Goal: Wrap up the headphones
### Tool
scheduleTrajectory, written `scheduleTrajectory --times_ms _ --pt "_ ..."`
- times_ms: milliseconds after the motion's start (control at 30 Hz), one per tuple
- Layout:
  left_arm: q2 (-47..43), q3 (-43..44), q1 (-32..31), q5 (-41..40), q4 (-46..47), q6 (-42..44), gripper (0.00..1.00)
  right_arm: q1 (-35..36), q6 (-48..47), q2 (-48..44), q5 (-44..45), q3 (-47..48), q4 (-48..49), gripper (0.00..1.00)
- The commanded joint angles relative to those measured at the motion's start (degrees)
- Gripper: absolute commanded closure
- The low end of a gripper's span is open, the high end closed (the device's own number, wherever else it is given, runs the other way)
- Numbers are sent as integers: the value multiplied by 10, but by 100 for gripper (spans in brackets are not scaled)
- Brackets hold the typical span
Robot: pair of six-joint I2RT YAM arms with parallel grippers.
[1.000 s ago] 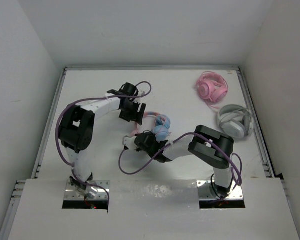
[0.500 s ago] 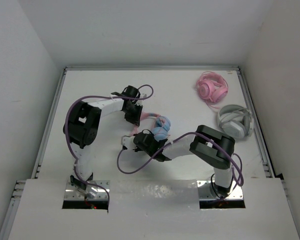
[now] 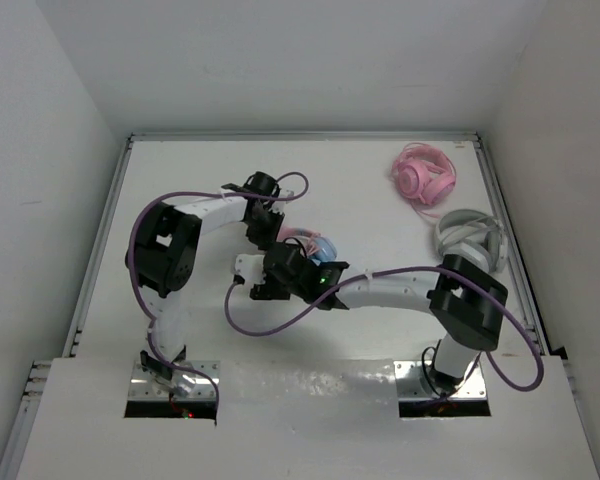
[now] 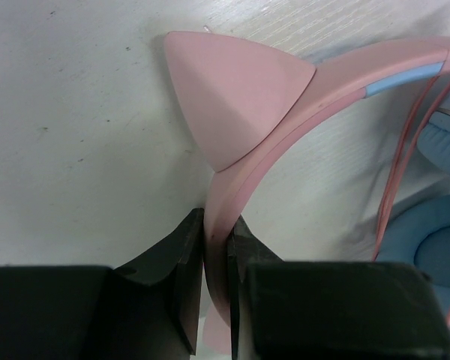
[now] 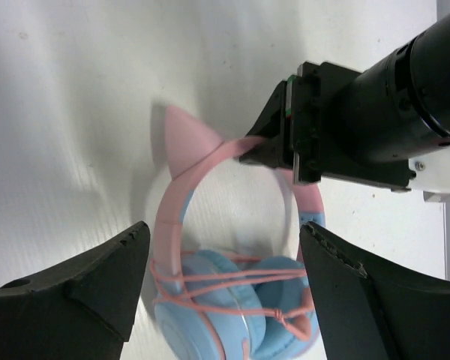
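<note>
Now, your right gripper (image 5: 221, 240) hangs wide open over the headphones (image 5: 232, 296) in the middle of the table (image 3: 180, 180). Just beyond, your left gripper (image 4: 216, 225) is clamped on their pink headband (image 4: 300, 101) beside a cat ear (image 4: 232, 94). At the far right lie all-pink headphones (image 3: 425, 175) and white-grey headphones (image 3: 470, 240).

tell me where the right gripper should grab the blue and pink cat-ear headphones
Probably the thin pink headband, on its free side opposite where the left gripper pinches it beside the cat ear. Come straight down with the open right gripper straddling the band: it is narrow, while the round blue ear cups are broad and cable-wrapped.
</note>
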Motion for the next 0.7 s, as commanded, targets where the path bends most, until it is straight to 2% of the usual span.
scheduleTrajectory --times_ms 0,133,200,233,267,300,333,367,467,500,567,600,667 --pt "-26 20 3 -22 -10 37 100 -4 17 -31 -24 28 -66 20" --pt "-29 19 3 -26 -9 44 100 -20 62 -58 -76 92 -130 20" --pt "-31 18 3 -24 -6 45 100 -47 90 -68 -108 113 -160 28" --pt "-30 18 3 -24 -6 45 100 -62 134 -72 -123 135 -170 36" --pt "-31 18 4 -22 -6 44 100 -82 158 -80 -144 143 -181 60" --pt "-31 17 3 -22 -5 43 100 -124 183 -84 -165 149 -195 74" --pt "-32 15 3 -21 -5 43 100 -143 234 -87 -174 152 -199 85" --pt "-34 14 3 -19 -2 40 100 -161 264 -92 -165 152 -203 91" --pt "-36 12 3 -19 1 31 100 -198 417 -90 -61 162 -241 87" --pt "-38 13 3 -19 2 29 100 -200 457 -90 -47 163 -263 80" --pt "-40 13 4 -16 1 22 100 -200 567 -95 -34 151 -271 75" --pt "-41 12 4 -16 1 20 100 -200 639 -98 -30 133 -271 69" --pt "-41 11 3 -15 2 16 100 -200 676 -102 -43 110 -232 66"
